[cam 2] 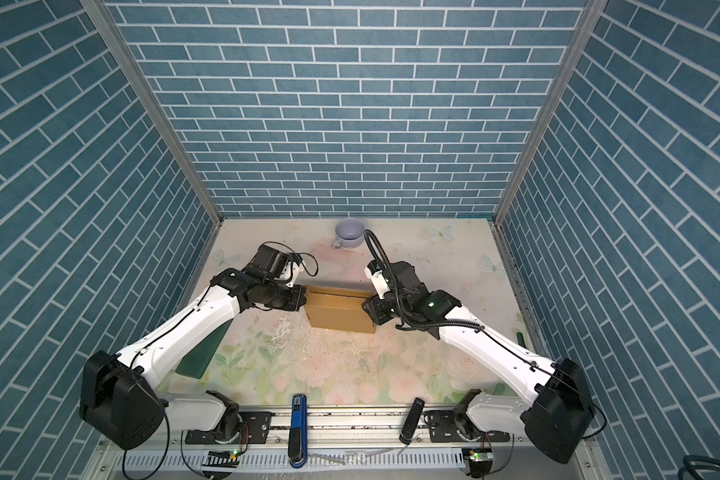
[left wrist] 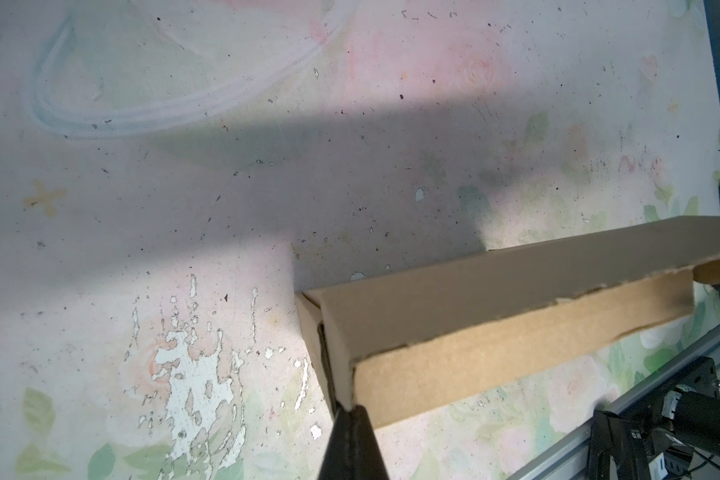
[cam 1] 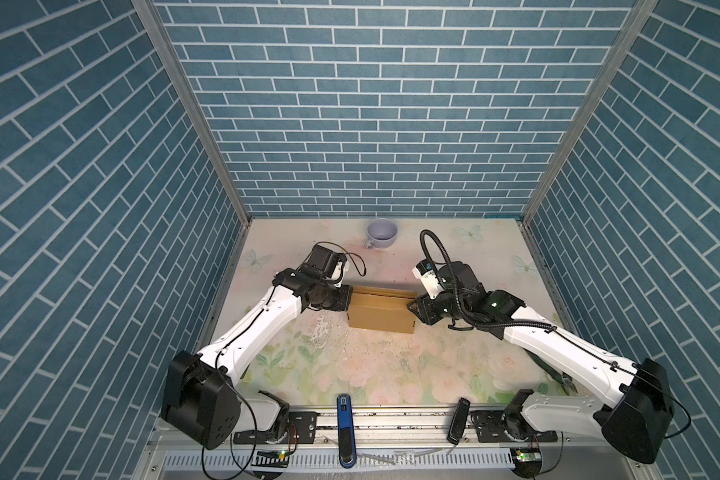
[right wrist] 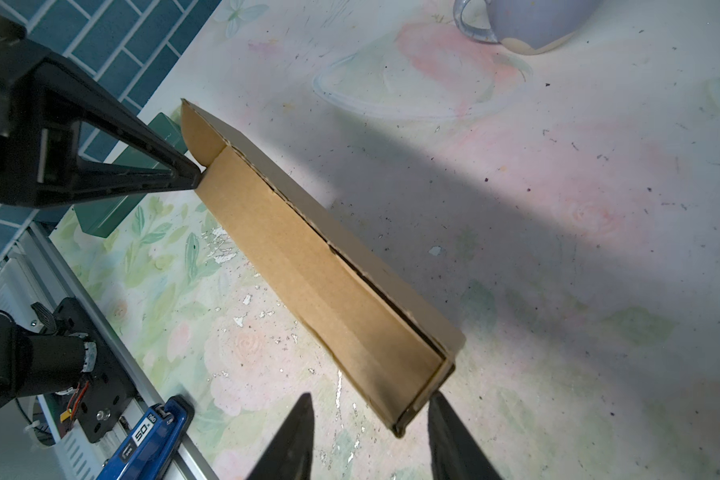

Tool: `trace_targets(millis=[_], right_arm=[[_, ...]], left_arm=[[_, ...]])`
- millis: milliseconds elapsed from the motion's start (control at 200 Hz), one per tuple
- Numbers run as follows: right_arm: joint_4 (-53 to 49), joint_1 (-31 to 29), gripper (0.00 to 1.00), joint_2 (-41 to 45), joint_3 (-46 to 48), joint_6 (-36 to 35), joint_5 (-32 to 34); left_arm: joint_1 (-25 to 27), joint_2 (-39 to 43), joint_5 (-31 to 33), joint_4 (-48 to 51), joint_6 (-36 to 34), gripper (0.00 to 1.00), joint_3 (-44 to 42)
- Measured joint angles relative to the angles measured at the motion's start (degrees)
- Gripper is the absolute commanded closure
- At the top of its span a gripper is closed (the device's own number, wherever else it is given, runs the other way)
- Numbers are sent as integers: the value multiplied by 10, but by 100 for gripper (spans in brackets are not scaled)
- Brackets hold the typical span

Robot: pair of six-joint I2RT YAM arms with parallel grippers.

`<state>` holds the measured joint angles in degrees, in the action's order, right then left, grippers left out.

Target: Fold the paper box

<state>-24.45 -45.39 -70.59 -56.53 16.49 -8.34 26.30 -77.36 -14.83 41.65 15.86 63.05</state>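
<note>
The paper box (cam 1: 381, 311) (cam 2: 339, 311) is plain brown cardboard, folded into a long box shape, not yet fully closed, lying mid-table between both arms. In the left wrist view its long side wall (left wrist: 495, 324) runs away from my left gripper (left wrist: 350, 409), which is shut with its tip against the box's near corner. From the right wrist view the left gripper (right wrist: 198, 176) touches the far end of the box (right wrist: 308, 266). My right gripper (right wrist: 371, 411) is open at the other end, and the box's corner sits between its fingers, close to one fingertip (right wrist: 437, 401).
A lilac mug (cam 1: 382, 233) (right wrist: 533, 20) stands at the back of the floral table. A dark green flat board (cam 2: 200, 353) lies under the left arm. A blue tool (cam 1: 344, 428) and a black stick (cam 1: 458, 419) rest on the front rail.
</note>
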Motion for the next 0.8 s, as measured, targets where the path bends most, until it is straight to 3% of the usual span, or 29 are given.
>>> trace_targets(millis=[395, 800], right_arm=[[-55, -1, 51, 27, -2, -86, 40], [-153, -3, 44, 2, -111, -271, 49]], left_arm=[[2, 0, 0, -3, 0, 100, -1], [2, 0, 0, -4, 0, 100, -2]])
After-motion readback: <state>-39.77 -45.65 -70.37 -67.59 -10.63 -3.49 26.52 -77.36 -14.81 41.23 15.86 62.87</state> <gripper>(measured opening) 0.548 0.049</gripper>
